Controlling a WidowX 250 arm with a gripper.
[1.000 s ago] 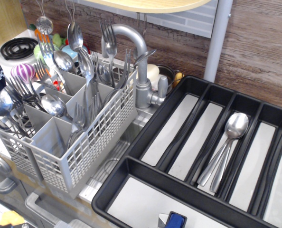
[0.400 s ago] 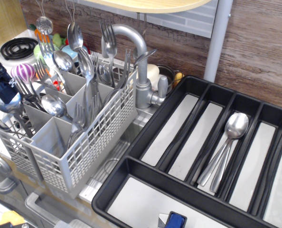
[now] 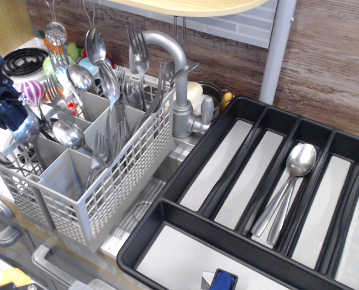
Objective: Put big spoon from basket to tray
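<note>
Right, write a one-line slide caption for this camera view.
Gripper over the cutlery-filled basket; two spoons already in the tray.

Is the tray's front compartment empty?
Cannot tell: the tray's front compartment shows bare bottom, but a blue object sits at the cut-off edge.

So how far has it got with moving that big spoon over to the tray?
Done: two spoons already lie in one tray compartment. In hand: the pincer is at the left end of the basket, right by a big spoon there, though whether it has gripped it is unclear. Left: lifting that spoon out, carrying it across and laying it in the tray.
</note>
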